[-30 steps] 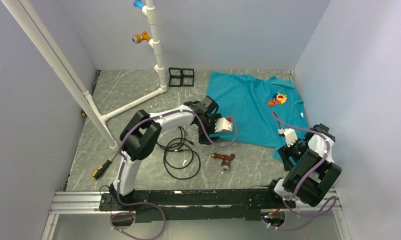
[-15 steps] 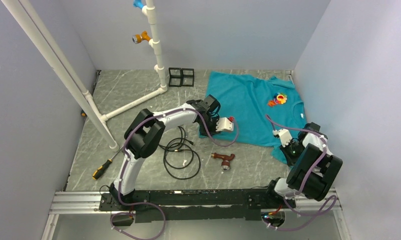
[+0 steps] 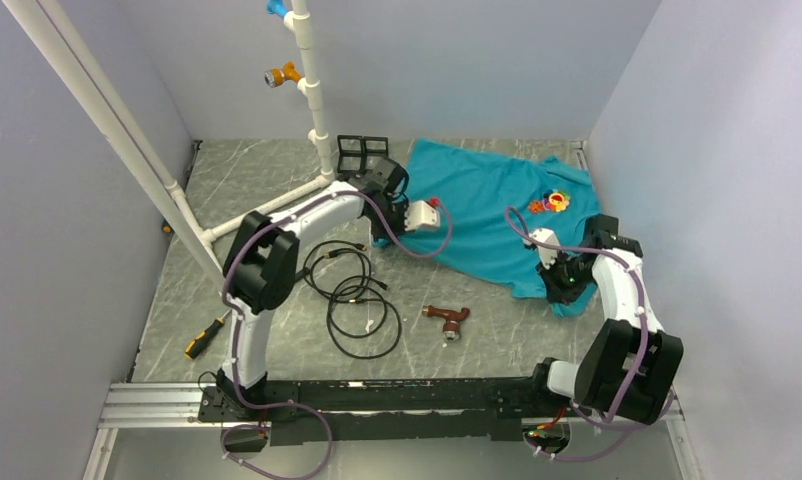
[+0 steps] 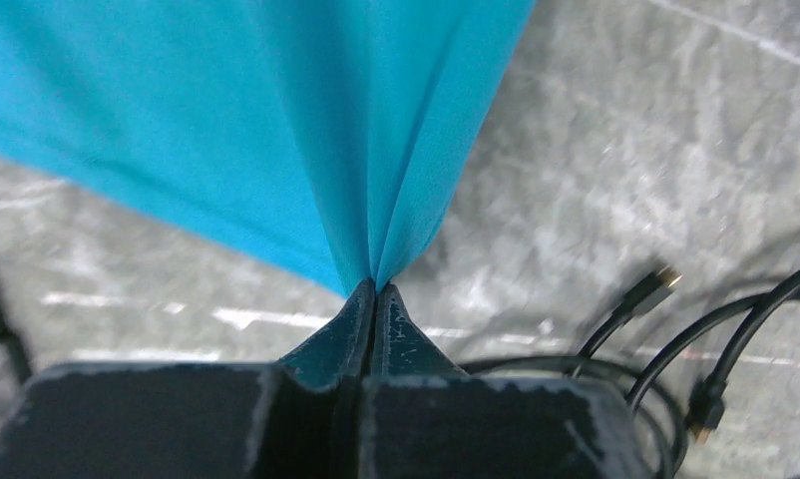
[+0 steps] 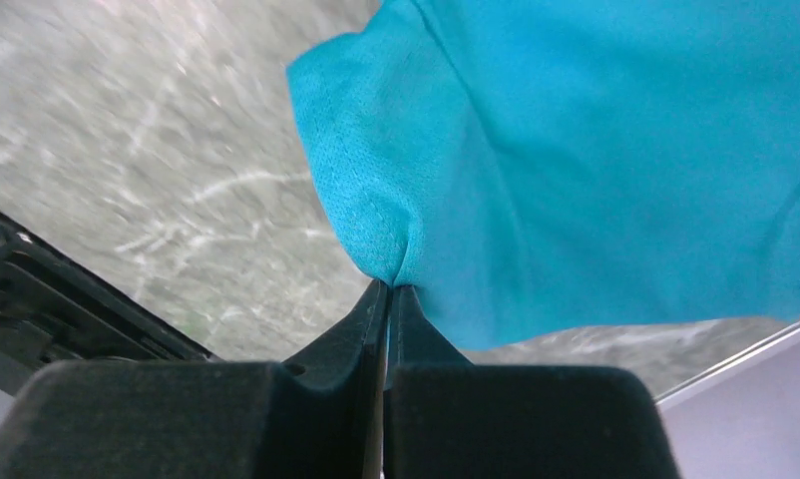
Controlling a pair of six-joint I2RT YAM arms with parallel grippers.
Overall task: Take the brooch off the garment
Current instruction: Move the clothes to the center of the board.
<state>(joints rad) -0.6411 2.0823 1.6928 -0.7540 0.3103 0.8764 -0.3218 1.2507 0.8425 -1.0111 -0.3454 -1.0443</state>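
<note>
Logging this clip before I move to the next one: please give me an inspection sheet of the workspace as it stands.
Surface: grey marbled table.
Job's things: the teal garment lies rumpled at the far right. The brooch sits on it, with a small orange piece beside it.
Clutter: screwdriver at the near left; reddish-brown tool in front of the garment; black frames at the back; white pipe stand at the rear left.
Grippers: left gripper shut on the garment's left edge; right gripper shut on its near right corner.
Cables: black cable coiled between the arms; purple cables run along both arms.
Surroundings: pale walls on three sides.
</note>
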